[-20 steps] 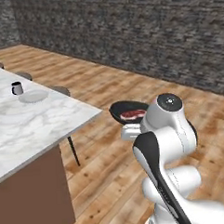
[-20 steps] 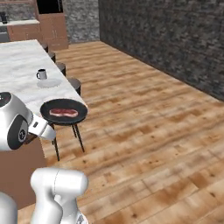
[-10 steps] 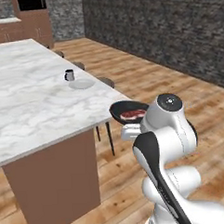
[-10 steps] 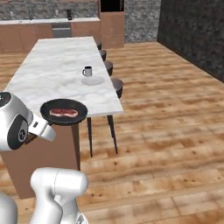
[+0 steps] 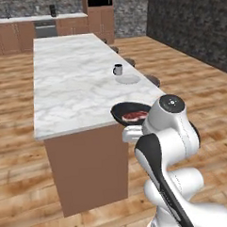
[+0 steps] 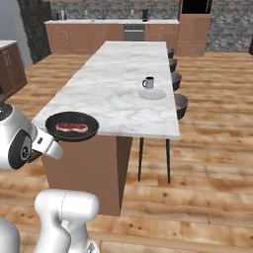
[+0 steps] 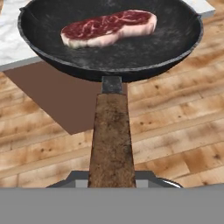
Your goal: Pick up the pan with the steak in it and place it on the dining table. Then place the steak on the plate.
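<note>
The black pan (image 7: 109, 41) hangs level in the air by its brown wooden handle (image 7: 111, 140), and my gripper (image 7: 113, 178) is shut on that handle. The red-pink steak (image 7: 109, 27) lies flat inside it, toward the far side. From the left base camera, the pan (image 5: 128, 112) and steak (image 5: 135, 116) hover just off the near right corner of the dining table (image 5: 76, 84). From the right, the pan (image 6: 72, 127) sits in front of the table's near end (image 6: 113, 84). Farther along the table lies the white plate (image 5: 128, 79) (image 6: 152, 94).
A small grey mug (image 6: 148, 82) stands just behind the plate. Dark stools (image 6: 180, 104) line the table's right side. Wooden kitchen cabinets with a counter (image 6: 99, 22) run along the back wall. Open wooden floor lies on both sides of the table.
The whole scene has swung as the base moved: the table now stretches straight ahead and close. The pan with the steak has stayed in the same grip.
</note>
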Controlling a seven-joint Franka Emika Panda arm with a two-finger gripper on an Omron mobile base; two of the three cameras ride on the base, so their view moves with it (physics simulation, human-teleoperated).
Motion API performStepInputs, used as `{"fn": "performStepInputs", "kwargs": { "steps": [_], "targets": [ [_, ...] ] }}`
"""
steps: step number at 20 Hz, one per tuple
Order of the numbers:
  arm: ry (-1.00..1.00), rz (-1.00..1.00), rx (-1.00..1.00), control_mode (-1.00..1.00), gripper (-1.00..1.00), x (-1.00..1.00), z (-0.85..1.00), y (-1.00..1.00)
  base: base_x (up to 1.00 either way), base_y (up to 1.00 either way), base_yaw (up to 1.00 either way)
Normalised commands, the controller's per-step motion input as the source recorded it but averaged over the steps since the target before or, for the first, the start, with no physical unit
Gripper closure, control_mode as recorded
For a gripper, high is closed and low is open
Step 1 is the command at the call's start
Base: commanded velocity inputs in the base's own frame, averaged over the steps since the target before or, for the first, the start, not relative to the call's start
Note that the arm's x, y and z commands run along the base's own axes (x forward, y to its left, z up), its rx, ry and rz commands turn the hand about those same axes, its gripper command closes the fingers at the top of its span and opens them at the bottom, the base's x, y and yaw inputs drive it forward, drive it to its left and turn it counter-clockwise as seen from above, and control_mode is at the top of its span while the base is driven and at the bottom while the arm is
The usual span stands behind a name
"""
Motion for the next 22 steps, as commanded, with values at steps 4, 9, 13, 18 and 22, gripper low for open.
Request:
{"fn": "performStepInputs", "kwargs": {
  "steps": [4,9,13,18,22],
  "targets": [
    [0.00,0.00,0.00,1.00,1.00,0.00,0.00,0.00,0.00,-0.03,0.06],
    [0.00,0.00,0.00,1.00,1.00,0.00,0.00,0.00,0.07,-0.57,0.04],
    [0.00,0.00,0.00,1.00,1.00,0.00,0.00,0.00,0.04,-0.94,0.02],
    [0.00,0.00,0.00,1.00,1.00,0.00,0.00,0.00,0.05,-0.93,0.02],
    [0.00,0.00,0.00,1.00,1.00,0.00,0.00,0.00,0.04,-0.92,0.03]
  ]
}}
